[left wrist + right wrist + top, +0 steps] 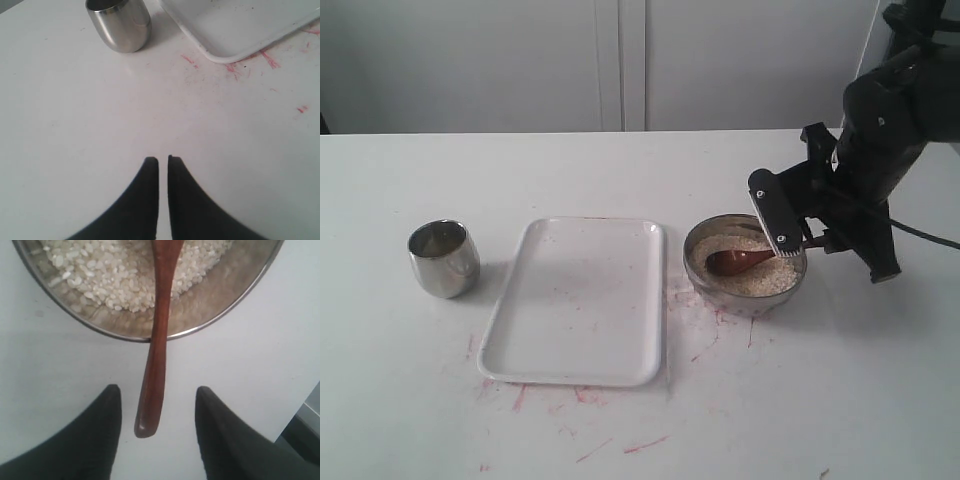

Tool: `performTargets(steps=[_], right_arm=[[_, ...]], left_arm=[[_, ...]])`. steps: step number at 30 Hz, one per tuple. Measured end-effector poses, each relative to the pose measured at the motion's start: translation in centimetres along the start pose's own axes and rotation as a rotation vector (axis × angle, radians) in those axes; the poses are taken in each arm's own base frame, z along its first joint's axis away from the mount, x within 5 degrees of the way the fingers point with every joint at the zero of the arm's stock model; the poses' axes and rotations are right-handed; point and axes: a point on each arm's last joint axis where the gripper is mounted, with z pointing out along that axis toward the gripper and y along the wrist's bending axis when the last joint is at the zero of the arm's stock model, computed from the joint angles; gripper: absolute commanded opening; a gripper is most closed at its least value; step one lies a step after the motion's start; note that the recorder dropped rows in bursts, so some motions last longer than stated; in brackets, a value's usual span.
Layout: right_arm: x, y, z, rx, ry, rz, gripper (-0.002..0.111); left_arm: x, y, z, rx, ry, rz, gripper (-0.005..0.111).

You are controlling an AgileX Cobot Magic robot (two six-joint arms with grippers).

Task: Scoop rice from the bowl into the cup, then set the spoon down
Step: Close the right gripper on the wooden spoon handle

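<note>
right wrist view: right hand (156,388) spread, straddling spoon (160,315); left hand (161,159) clenched, empty.

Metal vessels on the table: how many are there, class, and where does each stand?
2. The cup stands left of the white tray. The bowl stands right of it, holding rice and the spoon. None appears to be hidden.

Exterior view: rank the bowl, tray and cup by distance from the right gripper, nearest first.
1. bowl: right side, just below the right gripper.
2. tray: centre, left of the bowl.
3. cup: far left, past the tray.
</note>
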Motion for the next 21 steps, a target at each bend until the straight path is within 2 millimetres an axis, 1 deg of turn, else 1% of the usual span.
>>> performTargets(steps=[7,15,21], right_arm=[[-0.2,0.2,0.9,-0.023,0.001,-0.009,0.045],[-0.4,0.0,1.5,-0.008,-0.008,-0.013,0.045],[-0.5,0.0,2.4,-0.014,-0.001,-0.034,0.045]], left_arm=[[0.0,0.0,0.0,0.000,0.000,0.000,0.014],[0.0,0.0,0.0,0.000,0.000,0.000,0.014],[0.0,0.0,0.0,0.000,0.000,0.000,0.014]])
